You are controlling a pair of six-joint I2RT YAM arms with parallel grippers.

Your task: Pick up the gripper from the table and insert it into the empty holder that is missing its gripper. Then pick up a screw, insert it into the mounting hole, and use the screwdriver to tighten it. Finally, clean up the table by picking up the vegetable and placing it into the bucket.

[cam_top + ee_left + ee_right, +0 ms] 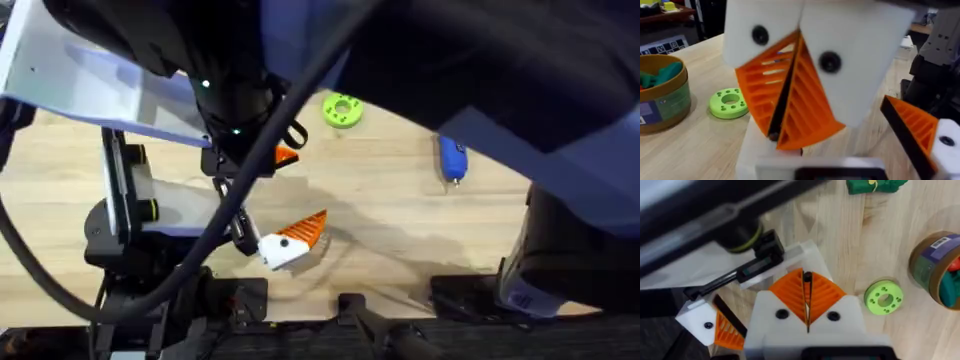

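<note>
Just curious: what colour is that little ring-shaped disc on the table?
Bright lime green; the disc shows best in the right wrist view.

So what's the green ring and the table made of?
The green ring looks like matte plastic: one flat bright colour, with neat small holes around its middle. The table looks like pale wood or a wood-look top, since grain lines run across it.

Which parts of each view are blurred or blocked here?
Overhead: dark, blurred arm links cover the top; the screwdriver and green disc stay sharp. Left wrist: the right gripper looms large and soft; the bucket is clearer. Right wrist: a blurred arm crosses the upper part.
</note>
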